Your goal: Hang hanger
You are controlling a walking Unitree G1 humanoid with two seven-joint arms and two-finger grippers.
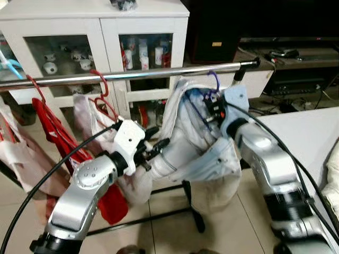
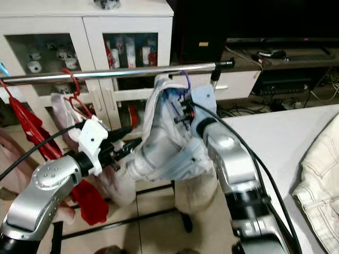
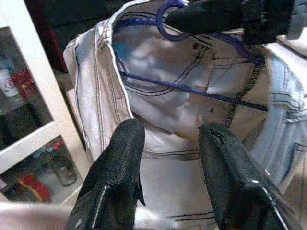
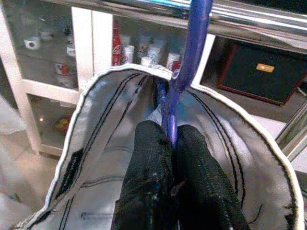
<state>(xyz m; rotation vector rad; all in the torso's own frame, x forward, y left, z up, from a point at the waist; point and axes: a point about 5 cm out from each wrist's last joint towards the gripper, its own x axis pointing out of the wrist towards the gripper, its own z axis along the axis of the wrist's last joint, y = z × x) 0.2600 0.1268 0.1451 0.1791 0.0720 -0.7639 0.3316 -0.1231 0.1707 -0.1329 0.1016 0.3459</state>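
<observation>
The hanger (image 4: pixel 184 72) is a thin purple-blue one with a curved hook, and a pale, washed-out denim garment (image 1: pixel 204 153) with dark stitching and a white-edged waistband hangs bunched on it. It sits just beneath the chrome rail (image 1: pixel 132 75) of a clothes rack, its hook (image 1: pixel 213 79) right at the bar near the rail's right end. The right gripper (image 4: pixel 170 143) is clamped on the hanger's neck, its two black fingers pressed together around the stem. The left gripper (image 3: pixel 168 158) has its fingers spread apart, pointed at the garment's fabric and grasping nothing. The right wrist view shows the hook rising up against the shiny rail; whether it is over the bar cannot be told. The left wrist view shows the hanger's lower bar (image 3: pixel 192 89) crossing inside the open waistband. The head views show red hangers (image 1: pixel 100 90) with clothes further left on the rail, and a white glass-front cabinet (image 1: pixel 100 32) behind.
</observation>
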